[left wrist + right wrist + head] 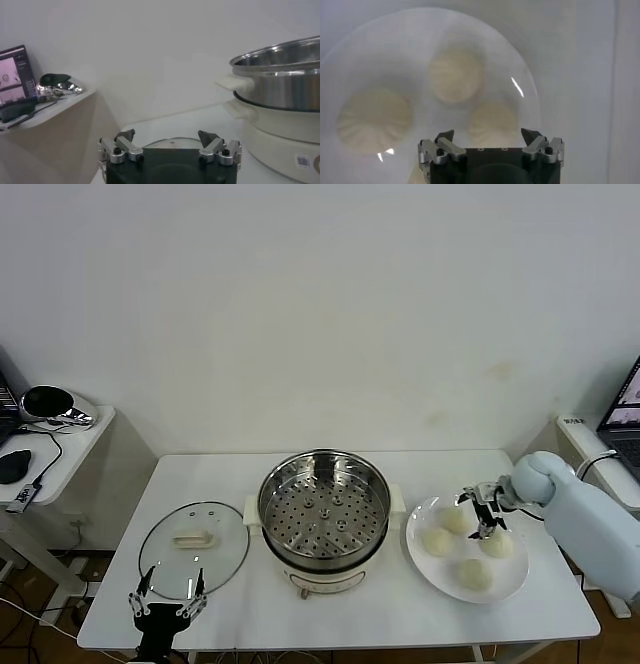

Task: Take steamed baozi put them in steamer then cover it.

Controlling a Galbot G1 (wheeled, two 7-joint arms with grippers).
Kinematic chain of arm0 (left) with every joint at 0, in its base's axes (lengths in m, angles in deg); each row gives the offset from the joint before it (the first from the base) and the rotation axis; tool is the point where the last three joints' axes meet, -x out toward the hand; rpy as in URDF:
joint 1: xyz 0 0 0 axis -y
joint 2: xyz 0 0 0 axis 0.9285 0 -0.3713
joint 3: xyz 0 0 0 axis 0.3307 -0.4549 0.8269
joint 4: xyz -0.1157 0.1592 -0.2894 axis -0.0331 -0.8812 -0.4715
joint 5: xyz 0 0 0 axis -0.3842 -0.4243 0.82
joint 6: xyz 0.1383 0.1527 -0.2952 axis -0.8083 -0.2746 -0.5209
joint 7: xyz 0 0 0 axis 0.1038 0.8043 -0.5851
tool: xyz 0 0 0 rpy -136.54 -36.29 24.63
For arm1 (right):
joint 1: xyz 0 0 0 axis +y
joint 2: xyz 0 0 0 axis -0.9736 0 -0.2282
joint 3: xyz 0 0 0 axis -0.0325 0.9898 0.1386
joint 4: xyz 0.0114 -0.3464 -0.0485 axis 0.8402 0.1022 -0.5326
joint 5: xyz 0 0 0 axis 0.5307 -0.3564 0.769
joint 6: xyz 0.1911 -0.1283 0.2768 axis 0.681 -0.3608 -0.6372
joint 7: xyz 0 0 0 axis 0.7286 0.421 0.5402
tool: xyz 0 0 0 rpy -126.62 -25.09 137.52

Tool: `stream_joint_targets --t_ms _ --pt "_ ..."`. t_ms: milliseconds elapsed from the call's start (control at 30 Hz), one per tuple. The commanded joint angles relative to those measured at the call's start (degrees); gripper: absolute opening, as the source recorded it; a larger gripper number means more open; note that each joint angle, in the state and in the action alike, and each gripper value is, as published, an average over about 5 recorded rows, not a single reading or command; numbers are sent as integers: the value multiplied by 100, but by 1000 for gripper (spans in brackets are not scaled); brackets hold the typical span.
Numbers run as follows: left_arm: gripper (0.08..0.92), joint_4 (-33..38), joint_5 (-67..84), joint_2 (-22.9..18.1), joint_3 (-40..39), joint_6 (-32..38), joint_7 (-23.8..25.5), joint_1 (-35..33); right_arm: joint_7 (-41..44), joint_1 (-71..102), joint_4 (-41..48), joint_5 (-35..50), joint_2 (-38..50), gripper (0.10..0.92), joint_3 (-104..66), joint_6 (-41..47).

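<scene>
Left: my left gripper (168,604), spread wide, empty, beside the round clear glass cover (194,549). Centre: shiny perforated stainless-steel steamer (324,514). Right: my right gripper (485,516), wide open, empty, over soft cream-white steamed baozi (438,541) on the flat white plate (512,581); likely light, squashy, so pinch gently at sides.

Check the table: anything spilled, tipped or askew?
Nothing stands out. Four baozi sit on the white plate, the steamer stands upright and uncovered, and the glass lid lies flat beside it. The right gripper hovers open over the plate.
</scene>
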Motion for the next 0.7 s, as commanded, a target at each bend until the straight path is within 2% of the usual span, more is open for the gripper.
stream_joint_targets --t_ms 33,233,500,700 --pt "823 5 -1 2 10 2 3 -3 77 -248 523 -60 -293 823 260 27" --pt "823 -7 8 16 57 6 5 5 94 -323 748 -122 -470 812 338 63" --pt "823 -10 12 21 79 2 7 21 142 -392 865 -138 -574 690 424 125" --pt "823 21 14 30 98 1 9 12 160 -408 840 -58 -536 631 477 117"
